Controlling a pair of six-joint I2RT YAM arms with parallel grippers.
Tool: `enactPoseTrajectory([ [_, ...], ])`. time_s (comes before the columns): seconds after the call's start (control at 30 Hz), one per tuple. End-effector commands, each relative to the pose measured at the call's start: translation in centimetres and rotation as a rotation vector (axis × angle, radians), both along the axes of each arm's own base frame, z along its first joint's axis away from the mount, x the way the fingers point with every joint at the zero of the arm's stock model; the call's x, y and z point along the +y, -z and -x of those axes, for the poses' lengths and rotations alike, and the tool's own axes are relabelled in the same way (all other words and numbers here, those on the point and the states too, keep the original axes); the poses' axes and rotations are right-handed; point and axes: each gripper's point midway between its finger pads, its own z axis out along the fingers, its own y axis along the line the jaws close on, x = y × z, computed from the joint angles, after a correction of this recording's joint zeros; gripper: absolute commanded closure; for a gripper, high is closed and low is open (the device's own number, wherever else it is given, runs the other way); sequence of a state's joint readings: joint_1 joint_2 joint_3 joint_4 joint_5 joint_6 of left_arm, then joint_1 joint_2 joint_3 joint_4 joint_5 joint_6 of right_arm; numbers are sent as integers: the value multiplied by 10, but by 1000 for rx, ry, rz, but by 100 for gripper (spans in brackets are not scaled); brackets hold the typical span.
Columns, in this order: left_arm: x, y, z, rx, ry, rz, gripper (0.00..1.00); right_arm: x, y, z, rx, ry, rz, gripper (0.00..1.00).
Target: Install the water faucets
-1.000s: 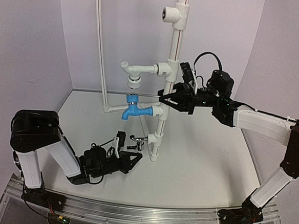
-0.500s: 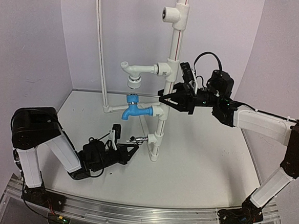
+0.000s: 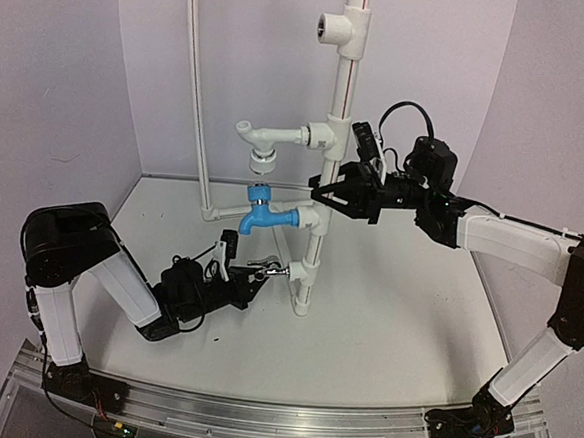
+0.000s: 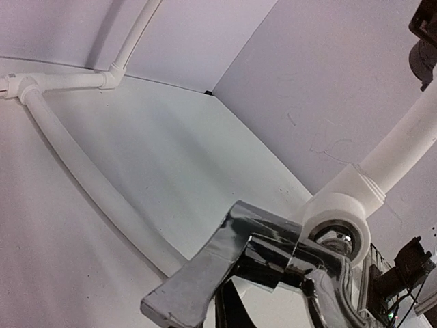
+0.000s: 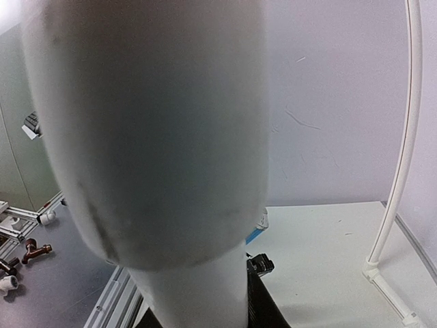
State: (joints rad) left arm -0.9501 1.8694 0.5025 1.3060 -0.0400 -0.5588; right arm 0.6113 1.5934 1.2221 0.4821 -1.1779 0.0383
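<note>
One silver faucet [image 3: 268,271] sits right at the tip of the left pincer [image 3: 255,281], its threaded end at the mouth of the lowest tee [image 3: 304,272]. In the left wrist view the faucet's lever fills the foreground just ahead of the pincer, with the tee's socket beyond it and to the right. The fingers are almost wholly out of sight there, so I cannot tell whether they pinch the faucet or only lie against it.

The right pincer [image 3: 326,193] is closed narrow around the one thick pipe [image 3: 338,92], which blots out most of the right wrist view. That pipe carries four tees. The top tee [image 3: 343,27] is well above the right pincer, its socket open. A second, just above the pincer, bears one white spout [image 3: 262,149]. A third, just below, bears one blue tap [image 3: 262,213]. The fourth is the lowest, beside the left pincer. One thin pipe [image 3: 196,92] stands well left of the right pincer.
</note>
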Motion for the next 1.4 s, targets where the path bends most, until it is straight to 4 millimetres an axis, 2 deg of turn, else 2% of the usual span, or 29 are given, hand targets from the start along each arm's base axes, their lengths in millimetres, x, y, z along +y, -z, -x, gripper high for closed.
enactPoseTrajectory([
  [0.0,-16,-80,14,-304,116,132,93,-5,48,2,360,2,167,100],
  [0.17,-17,-92,28,-440,173,81,92,-5,49,2,361,2,170,100],
  [0.4,-7,-102,31,-581,130,4,88,-4,49,1,362,4,171,100],
  [0.5,0,-98,29,-576,98,-16,79,-4,48,1,360,3,171,100],
  [0.57,4,-90,30,-549,96,-26,68,-4,47,1,358,4,172,100],
  [0.63,11,-78,31,-496,89,-33,53,-4,47,0,357,6,173,100],
  [0.8,32,-56,40,-327,79,-1,37,-4,48,0,355,8,176,100],
  [0.93,49,-45,44,-122,50,62,18,-4,50,-2,357,12,180,100],
  [1.07,42,-34,45,169,62,97,2,-2,50,-3,357,12,181,100],
  [1.1,40,-31,45,256,56,108,0,-2,49,-4,357,13,181,100],
  [1.23,29,-50,54,420,107,249,0,-1,50,-5,359,14,183,100],
  [1.37,24,-49,54,590,111,394,0,-1,52,-5,361,15,185,100],
])
